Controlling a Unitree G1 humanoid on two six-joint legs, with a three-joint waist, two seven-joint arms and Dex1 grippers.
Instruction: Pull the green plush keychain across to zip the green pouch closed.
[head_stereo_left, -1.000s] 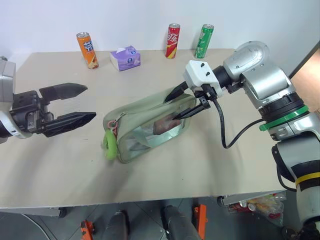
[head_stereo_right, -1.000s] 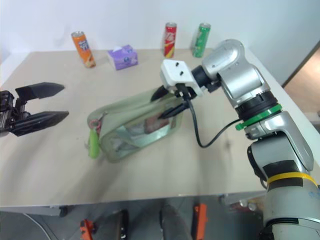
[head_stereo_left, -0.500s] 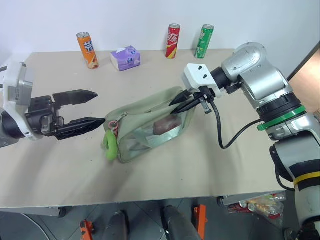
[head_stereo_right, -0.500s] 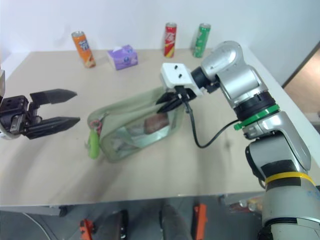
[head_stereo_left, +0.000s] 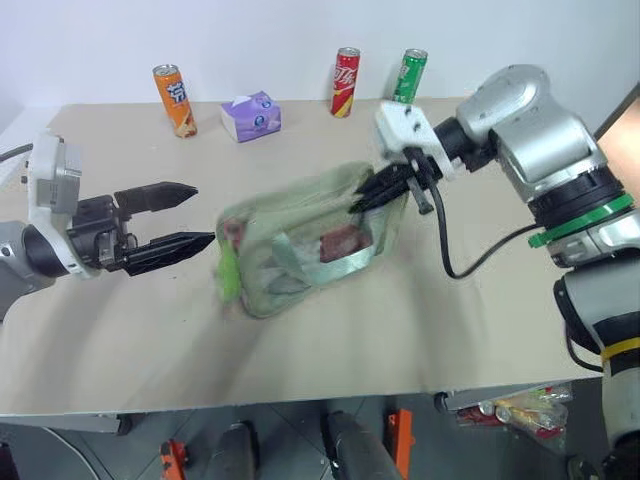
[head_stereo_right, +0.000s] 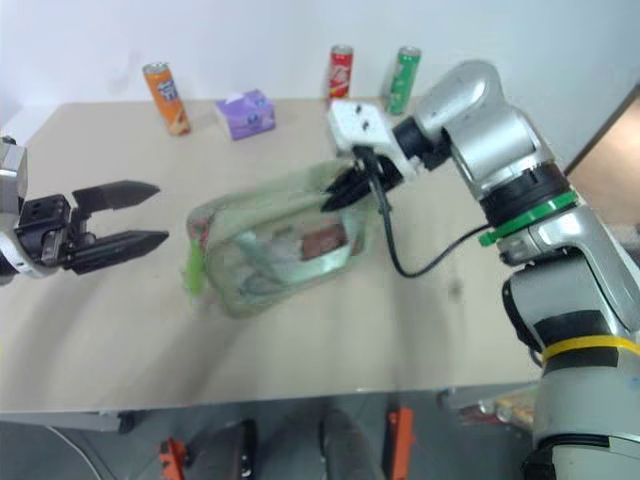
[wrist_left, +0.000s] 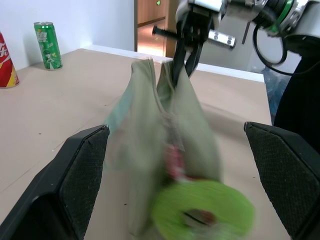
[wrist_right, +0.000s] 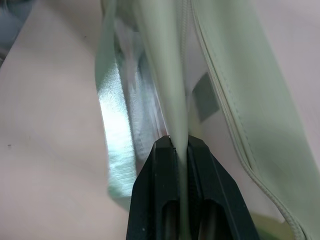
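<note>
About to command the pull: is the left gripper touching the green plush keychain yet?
Apart. In the left wrist view the green plush keychain hangs between the left gripper's wide-open fingers, with clear gaps on both sides.

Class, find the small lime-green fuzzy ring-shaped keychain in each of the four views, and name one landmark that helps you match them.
Left eye view: the lime-green fuzzy ring-shaped keychain hangs at the pale green pouch's end nearest the left gripper.
Right eye view: same place.
Left wrist view: close up, low, between the open fingers.
Right wrist view: I can't make it out.
Shared landmark: the green soda can.
</note>
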